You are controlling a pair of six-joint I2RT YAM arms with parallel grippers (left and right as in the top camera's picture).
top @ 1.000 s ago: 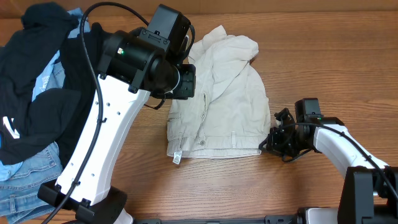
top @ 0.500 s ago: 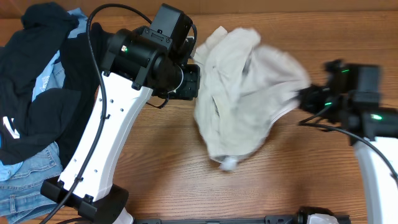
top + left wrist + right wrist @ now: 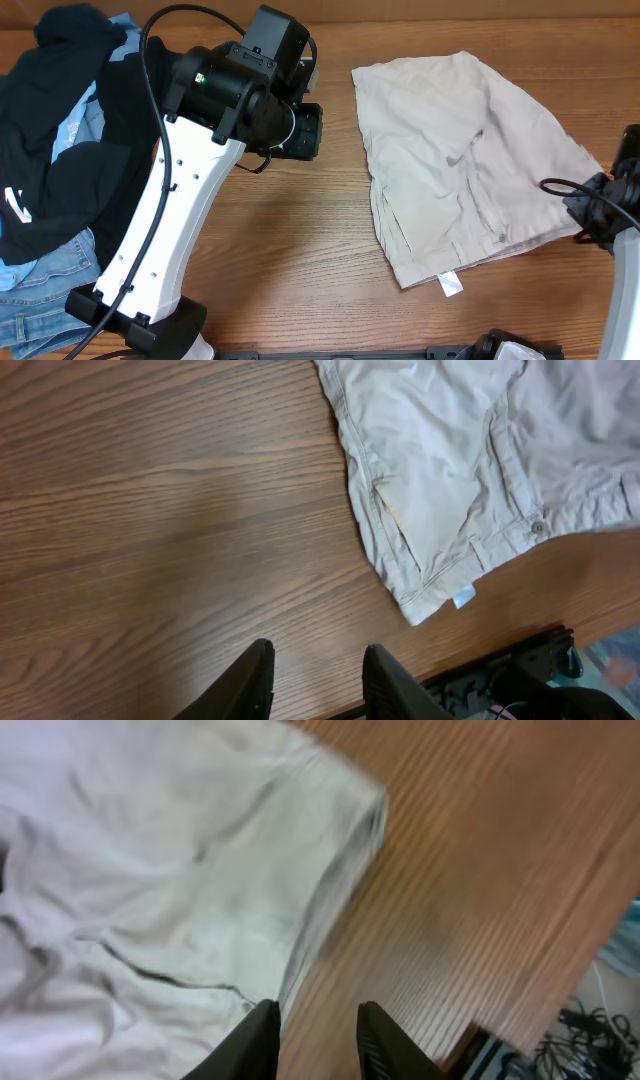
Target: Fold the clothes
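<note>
The light beige shorts [image 3: 465, 165] lie spread flat on the right half of the table, with the small white tag [image 3: 450, 285] at their near edge. My left gripper [image 3: 318, 665] hovers open over bare wood, nothing between its fingers, and the shorts [image 3: 450, 460] lie ahead to its right. My right gripper [image 3: 318, 1025] is open at the right edge of the shorts [image 3: 150, 870]. Its left finger [image 3: 262, 1035] is next to the hem and no cloth is between the jaws. In the overhead view the right arm [image 3: 610, 205] sits at the table's far right.
A pile of other clothes fills the left end: a black garment [image 3: 60, 150], a light-blue one [image 3: 78, 125] and denim [image 3: 40, 290]. The left arm's white link [image 3: 165, 220] stretches over the left-centre. The table's near edge [image 3: 520, 635] lies just past the shorts.
The shorts swung up and to the right and now lie spread flat. The right gripper has let go of the cloth and both grippers have opened. The right arm drew back to the far right.
</note>
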